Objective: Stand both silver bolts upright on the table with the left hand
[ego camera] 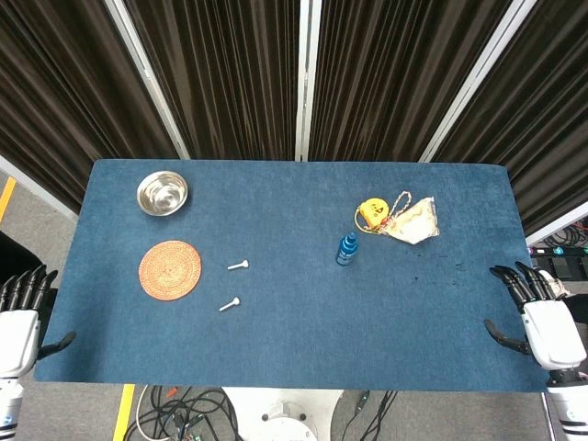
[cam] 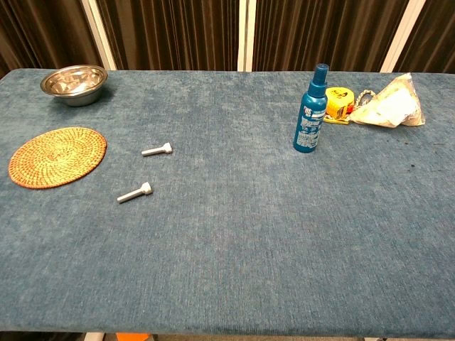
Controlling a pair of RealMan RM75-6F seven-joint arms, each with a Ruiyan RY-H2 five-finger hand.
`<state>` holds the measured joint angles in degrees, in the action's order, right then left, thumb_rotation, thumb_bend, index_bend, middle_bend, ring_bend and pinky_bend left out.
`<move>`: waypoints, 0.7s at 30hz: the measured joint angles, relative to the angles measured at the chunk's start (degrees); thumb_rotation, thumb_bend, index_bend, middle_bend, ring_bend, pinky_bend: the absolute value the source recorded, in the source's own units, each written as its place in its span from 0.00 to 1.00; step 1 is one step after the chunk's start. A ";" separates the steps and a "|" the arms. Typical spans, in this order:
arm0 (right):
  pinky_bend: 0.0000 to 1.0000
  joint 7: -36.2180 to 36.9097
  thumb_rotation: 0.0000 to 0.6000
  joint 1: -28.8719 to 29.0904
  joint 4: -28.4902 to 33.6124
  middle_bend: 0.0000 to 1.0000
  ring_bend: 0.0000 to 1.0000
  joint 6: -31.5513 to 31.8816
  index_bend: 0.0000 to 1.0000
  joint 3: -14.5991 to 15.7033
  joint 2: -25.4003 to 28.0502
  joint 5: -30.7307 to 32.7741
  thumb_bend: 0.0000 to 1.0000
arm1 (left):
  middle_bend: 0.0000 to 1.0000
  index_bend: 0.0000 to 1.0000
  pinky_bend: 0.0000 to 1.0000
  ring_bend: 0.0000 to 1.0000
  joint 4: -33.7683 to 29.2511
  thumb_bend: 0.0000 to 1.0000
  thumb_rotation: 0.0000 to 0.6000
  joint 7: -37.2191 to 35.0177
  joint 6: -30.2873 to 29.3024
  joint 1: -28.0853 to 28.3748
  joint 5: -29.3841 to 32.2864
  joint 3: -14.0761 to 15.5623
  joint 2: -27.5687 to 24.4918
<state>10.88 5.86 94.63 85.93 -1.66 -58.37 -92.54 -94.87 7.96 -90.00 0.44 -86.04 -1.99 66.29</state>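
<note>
In the head view, both bolts are lying flat on the blue surface [ego camera: 294,276], just right of the woven mat [ego camera: 170,269]: the far bolt [ego camera: 238,265] and the near bolt [ego camera: 230,304]. The left hand [ego camera: 23,308] is hanging off the surface edge, left of the mat, fingers spread and grasping nothing. The right hand [ego camera: 537,312] is hovering open above the opposite edge.

In the chest view, the far bolt [cam: 157,149] and near bolt [cam: 134,192] are lying right of the mat [cam: 57,156], apart from each other. No hand is showing here.
</note>
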 measured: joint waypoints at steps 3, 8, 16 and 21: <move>0.10 0.03 1.00 -0.19 0.07 0.15 0.03 0.30 0.13 0.15 0.06 -0.25 0.18 | 0.01 0.09 0.00 0.00 0.14 0.09 1.00 -0.11 -0.24 -0.19 -0.27 0.18 0.03; 0.10 0.28 1.00 -0.41 -0.11 0.15 0.03 0.57 0.13 0.36 0.01 -0.44 0.18 | 0.01 0.09 0.00 0.00 0.10 0.09 1.00 -0.24 -0.19 -0.26 -0.44 0.34 -0.14; 0.10 0.72 1.00 -1.10 -0.46 0.15 0.03 1.79 0.13 0.57 -0.15 -0.86 0.18 | 0.01 0.09 0.00 0.00 -0.62 0.09 1.00 -0.41 0.75 0.84 -0.70 -0.28 -0.78; 0.10 0.66 1.00 -0.92 -0.46 0.15 0.03 1.91 0.13 0.46 -0.09 -1.30 0.18 | 0.01 0.11 0.01 0.00 -2.97 0.09 1.00 -0.56 4.79 4.06 -1.91 -0.80 -2.43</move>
<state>11.54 4.94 94.17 87.85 -1.19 -58.46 -93.84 -97.84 7.40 -85.21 4.50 -87.95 -2.79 63.86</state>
